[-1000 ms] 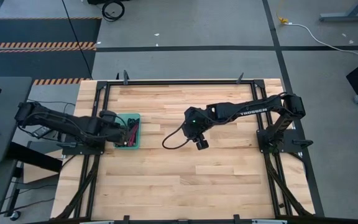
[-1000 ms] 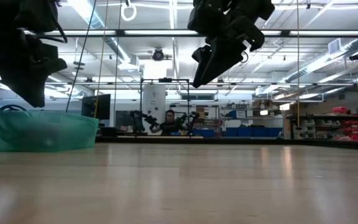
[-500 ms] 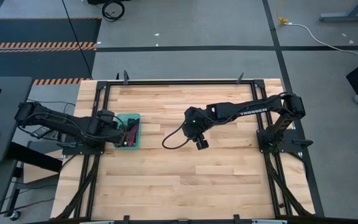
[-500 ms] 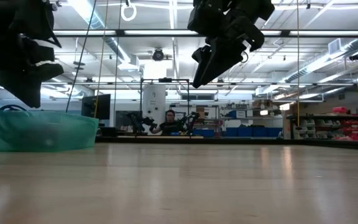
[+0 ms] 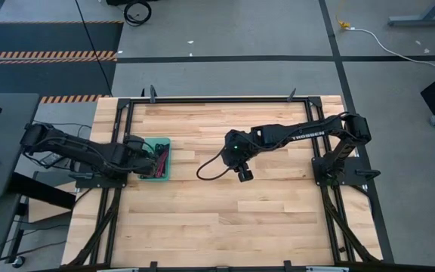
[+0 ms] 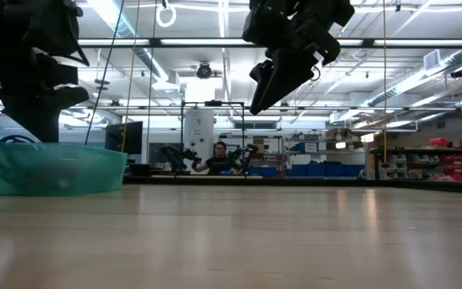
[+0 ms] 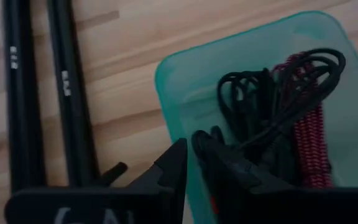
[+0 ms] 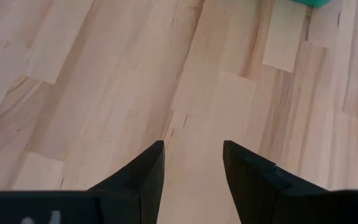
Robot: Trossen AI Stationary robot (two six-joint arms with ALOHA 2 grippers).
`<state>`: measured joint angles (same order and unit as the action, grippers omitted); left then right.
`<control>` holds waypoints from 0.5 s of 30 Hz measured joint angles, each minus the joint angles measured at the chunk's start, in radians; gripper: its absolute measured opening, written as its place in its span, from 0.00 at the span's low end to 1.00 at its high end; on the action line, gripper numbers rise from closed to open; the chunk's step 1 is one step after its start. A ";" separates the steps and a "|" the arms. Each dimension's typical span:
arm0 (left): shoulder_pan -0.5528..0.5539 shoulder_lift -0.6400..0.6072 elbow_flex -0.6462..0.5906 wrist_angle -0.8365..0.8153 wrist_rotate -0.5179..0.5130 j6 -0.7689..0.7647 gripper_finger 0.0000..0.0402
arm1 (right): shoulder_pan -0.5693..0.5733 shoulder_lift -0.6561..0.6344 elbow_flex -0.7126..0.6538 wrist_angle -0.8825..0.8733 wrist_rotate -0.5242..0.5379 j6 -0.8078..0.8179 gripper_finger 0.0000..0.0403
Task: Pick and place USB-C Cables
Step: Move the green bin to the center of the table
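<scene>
Left gripper (image 7: 188,163): over the near edge of the tray, at the 9 o'clock side of the worktop in the high view (image 5: 143,156). Fingers nearly closed, only a narrow slit between the tips. Both fingers are still above the tray, at its rim. Whether it has hold of a cable cannot be told.

Right gripper (image 8: 192,163): raised above bare boards near the worktop's centre (image 5: 245,174). Fingers parted by a moderate gap, nothing between them, touching nothing.

USB-C cables (image 7: 278,106): all lying inside the tray, bunched together. Thin black round cords coiled in loops; one with a red-and-white braided sheath (image 7: 311,140) lying among the black ones. From above they show as a dark and red cluster (image 5: 159,160).

Tray (image 7: 185,84): shallow, teal-green, translucent plastic, rectangular with rounded corners and a smooth rim. In the low view it stands at the far left of the worktop (image 6: 62,168).

Worktop (image 5: 225,219): pale wood planks in staggered strips, smooth, visible grain, bordered by a black metal frame (image 5: 217,99).

Background: a person (image 6: 217,158) seated far beyond the worktop in the low view.
</scene>
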<state>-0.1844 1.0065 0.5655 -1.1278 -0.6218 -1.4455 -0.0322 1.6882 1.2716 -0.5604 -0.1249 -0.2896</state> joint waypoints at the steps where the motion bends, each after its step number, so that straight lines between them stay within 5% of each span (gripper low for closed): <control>1: 0.006 0.006 0.000 -0.011 -0.005 -0.002 0.17 | 0.000 0.000 0.000 -0.002 0.000 0.003 0.42; 15: 0.069 0.056 0.000 -0.030 -0.003 0.004 0.17 | 0.000 0.000 0.000 -0.012 0.000 0.003 0.42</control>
<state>-0.1150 1.0626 0.5652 -1.1575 -0.6243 -1.4415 -0.0322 1.6886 1.2716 -0.5728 -0.1249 -0.2871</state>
